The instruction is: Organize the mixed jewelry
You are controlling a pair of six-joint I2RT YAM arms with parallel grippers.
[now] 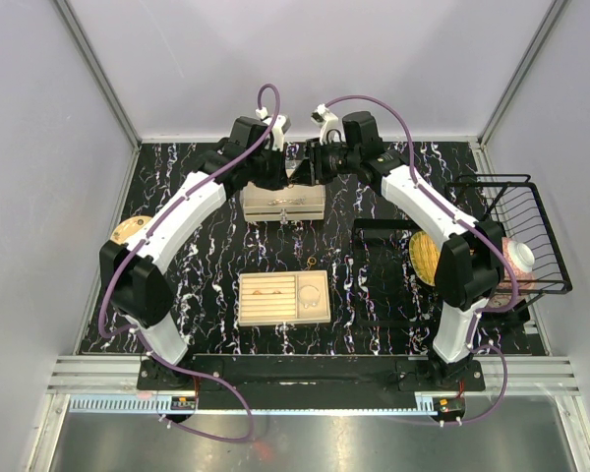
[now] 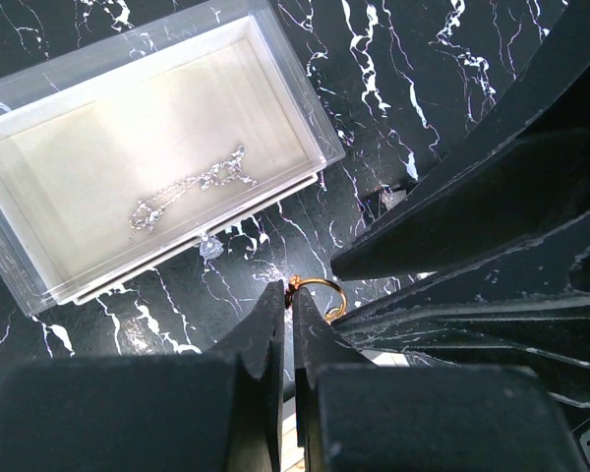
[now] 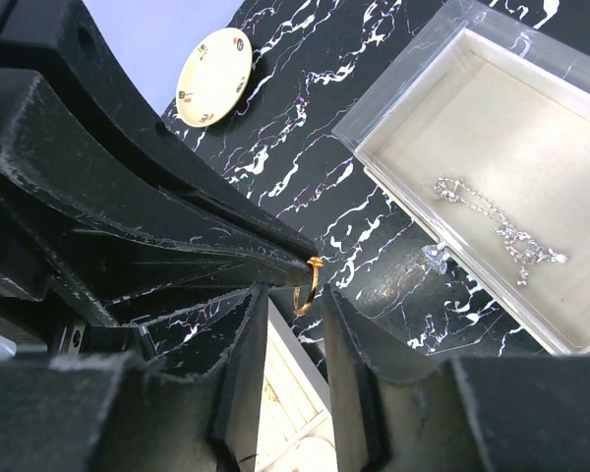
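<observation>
Where the two arms meet over the far side of the black marbled table (image 1: 374, 295), pale walls (image 1: 39, 147) close in on the left, back and right, so little room lies beyond the grippers. Tabletop, bare but for one small gold ring, stretches between the two trays and to either side of them. Two beige trays are in view: the far tray (image 1: 256, 208) sits just under the grippers near the back edge, and the near tray (image 1: 320, 313), split into compartments, sits in the middle toward the arm bases. Two round pieces sit at the sides, one plate (image 1: 128, 231) near the left edge and one tan disc (image 1: 423, 258) by the right arm. One black wire basket (image 1: 516, 211) stands at the right edge. One silver chain (image 2: 192, 187) lies loose on the far tray's pale floor, and one tiny clear knob sits on the middle of that tray's front. A few small pieces (image 1: 270, 290) lie in the near tray, too small to count. One gold ring (image 2: 315, 288) is up in the air, pinched at the very tip of the left gripper (image 2: 287, 290), whose fingers are pressed together on it. The right gripper (image 3: 293, 295) faces it with fingers apart, the ring just above the gap between their tips and touching neither.
</observation>
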